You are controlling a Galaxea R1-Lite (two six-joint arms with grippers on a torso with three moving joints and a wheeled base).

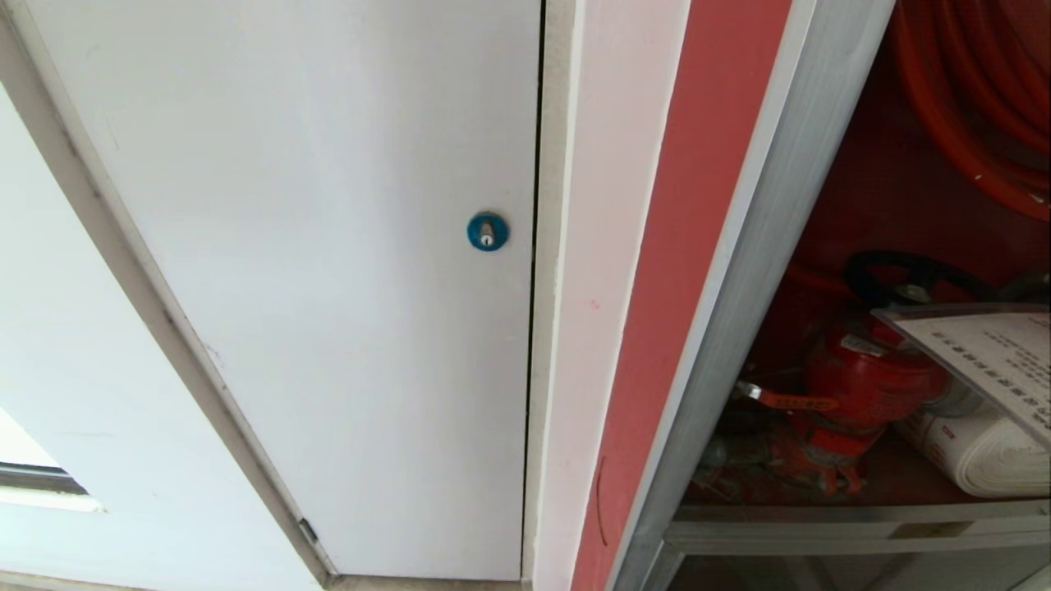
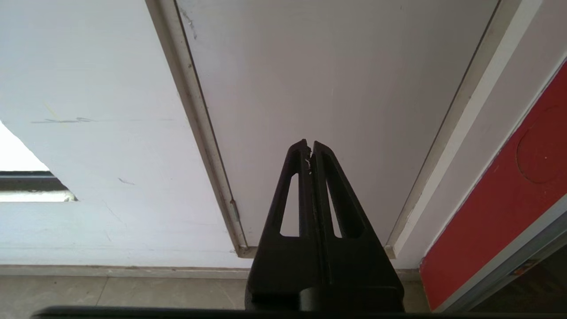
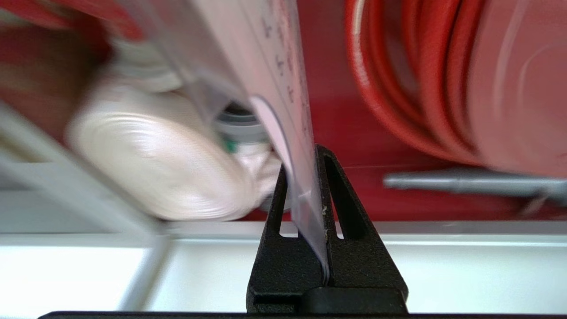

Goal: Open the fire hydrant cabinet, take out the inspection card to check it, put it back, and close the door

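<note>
The fire hydrant cabinet (image 1: pixel 698 246) stands open, its silver frame running up beside a red side panel. Inside it, a red hose reel (image 1: pixel 977 98) coils at the top, a red valve (image 1: pixel 870 382) with a black handwheel sits below the reel, and a white rolled hose (image 1: pixel 977 451) lies on the cabinet floor just beside the valve. The inspection card (image 1: pixel 989 353), in a clear sleeve, hangs over the rolled hose, tilted, in front of the valve. The right gripper (image 3: pixel 305 177) is clamped on the card's edge, its black fingers pinching the sleeve inside the cabinet opening. Beside the cabinet stands a plain white panel (image 1: pixel 328 287) with a round blue lock (image 1: pixel 488 231). The left gripper (image 2: pixel 310 148) points at that panel, fingers pressed together, holding nothing.
</note>
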